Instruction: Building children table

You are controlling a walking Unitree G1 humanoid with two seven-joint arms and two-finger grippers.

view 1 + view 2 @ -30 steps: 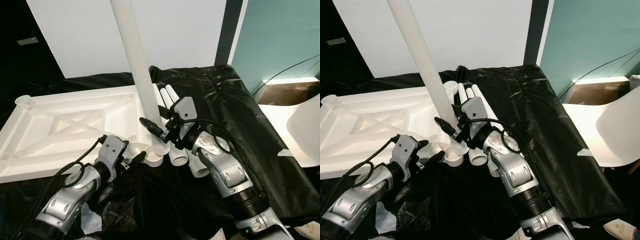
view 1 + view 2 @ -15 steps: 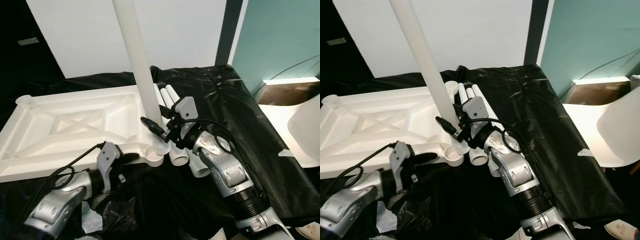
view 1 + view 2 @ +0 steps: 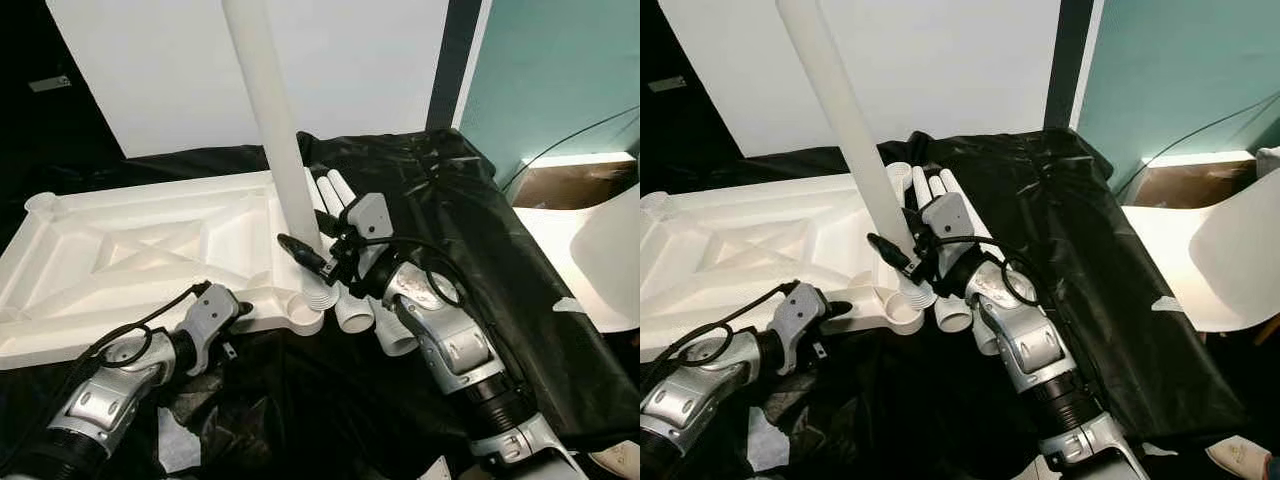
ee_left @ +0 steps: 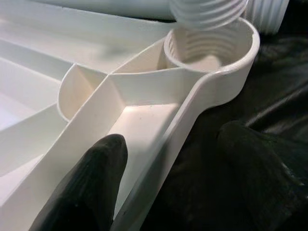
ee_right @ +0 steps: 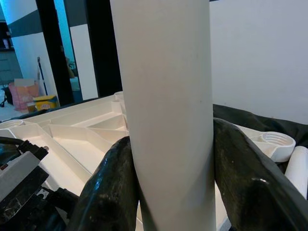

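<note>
Right wrist view has the right pincer clamped on a white table leg, one black finger on each side of the tube. From the head views that leg stands nearly upright, its threaded lower end at the corner socket of the white tabletop, which lies upside down on a desk covered in black plastic sheet. The left pincer is apart, straddling the tabletop's rim near that socket, one finger inside the rim and the other on the sheet outside. More white legs lie just beside the socket. A white chair stands to the right
</note>
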